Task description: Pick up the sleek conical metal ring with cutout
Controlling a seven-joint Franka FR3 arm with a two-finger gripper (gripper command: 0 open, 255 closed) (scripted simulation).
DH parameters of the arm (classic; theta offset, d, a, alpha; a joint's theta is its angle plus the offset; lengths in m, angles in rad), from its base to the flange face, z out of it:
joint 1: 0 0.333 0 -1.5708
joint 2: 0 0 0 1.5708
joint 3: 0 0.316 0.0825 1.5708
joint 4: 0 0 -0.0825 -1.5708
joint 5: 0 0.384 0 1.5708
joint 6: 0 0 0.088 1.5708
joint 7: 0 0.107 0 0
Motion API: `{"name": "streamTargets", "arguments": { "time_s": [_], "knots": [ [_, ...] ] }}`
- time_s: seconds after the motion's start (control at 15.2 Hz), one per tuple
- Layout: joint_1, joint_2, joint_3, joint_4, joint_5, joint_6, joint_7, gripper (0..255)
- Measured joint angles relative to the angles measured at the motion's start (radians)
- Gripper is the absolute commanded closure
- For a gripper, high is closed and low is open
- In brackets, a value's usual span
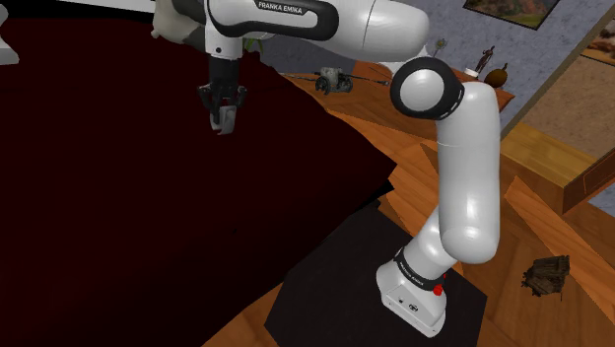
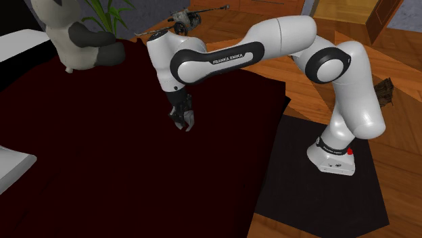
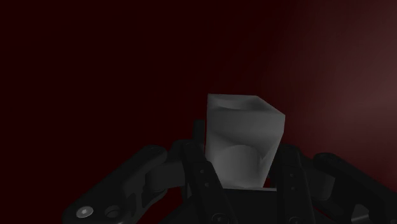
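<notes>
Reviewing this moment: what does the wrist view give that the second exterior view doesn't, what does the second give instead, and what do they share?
Wrist view: the grey conical ring close up, with its hollow top and curved cutout, clasped in the gripper. Second exterior view: the white arm reaching from its black stand, and a grey-and-white plush toy at that view's upper left. Both: the gripper holding the ring over the dark red cloth.

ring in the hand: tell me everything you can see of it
The ring looks plain matte grey: a tapering, faceted body, wider at its far end, with a rounded cutout low on one face. It sits clasped between the fingers of the hand, over the dark red surface. Nothing else visibly touches it.
</notes>
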Motion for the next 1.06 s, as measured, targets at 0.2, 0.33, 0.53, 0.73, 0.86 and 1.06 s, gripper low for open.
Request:
{"name": "streamTargets", "arguments": {
  "time_s": [0.2, 0.33, 0.53, 0.73, 0.86, 1.06],
  "knots": [
    [0.003, 0.010, 0.000, 0.043, -0.001, -0.035, 0.003, 255],
    [0.004, 0.013, 0.000, 0.075, -0.002, -0.063, 0.003, 255],
    [0.006, 0.015, 0.000, 0.115, -0.002, -0.101, 0.005, 255],
    [0.011, 0.026, 0.000, 0.176, -0.003, -0.151, 0.009, 255],
    [0.015, 0.042, 0.000, 0.231, -0.005, -0.189, 0.011, 255],
    [0.022, 0.064, 0.000, 0.302, -0.008, -0.239, 0.014, 255]
  ]
}}
